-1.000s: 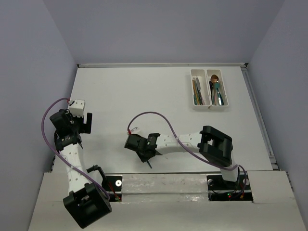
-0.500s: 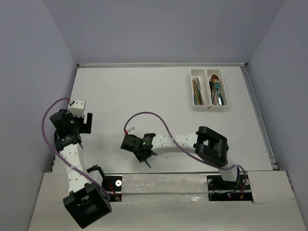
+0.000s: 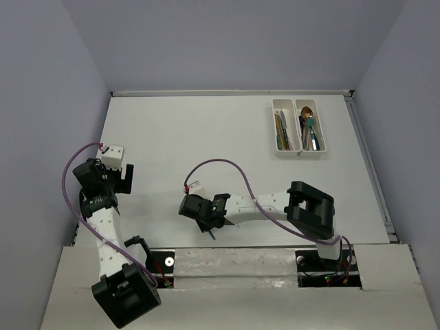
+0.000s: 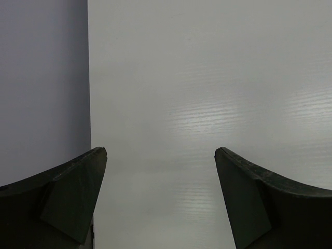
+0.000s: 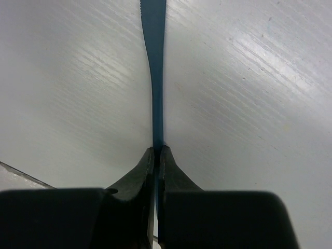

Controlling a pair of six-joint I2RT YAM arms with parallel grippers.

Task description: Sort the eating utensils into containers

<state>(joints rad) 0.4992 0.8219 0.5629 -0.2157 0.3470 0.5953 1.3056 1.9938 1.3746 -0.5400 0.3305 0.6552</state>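
Observation:
My right gripper (image 5: 156, 150) is shut on a slim blue knife (image 5: 155, 62); its serrated blade runs away from the fingers over the white table. In the top view the right gripper (image 3: 205, 221) is near the table's front edge, left of centre, with the knife's end (image 3: 212, 234) poking out toward the front. The two joined white trays (image 3: 300, 152) stand at the far right and hold several utensils (image 3: 309, 128). My left gripper (image 4: 161, 155) is open and empty over bare table at the left edge; in the top view it (image 3: 117, 180) is far from the trays.
The left wall (image 4: 44, 83) runs close beside my left gripper. A purple cable (image 3: 230, 172) arcs over the right arm. The raised front ledge (image 3: 227, 265) lies just in front of the right gripper.
My right gripper moved left, then back slightly right, staying near the front edge with the knife. The left arm shifted slightly.

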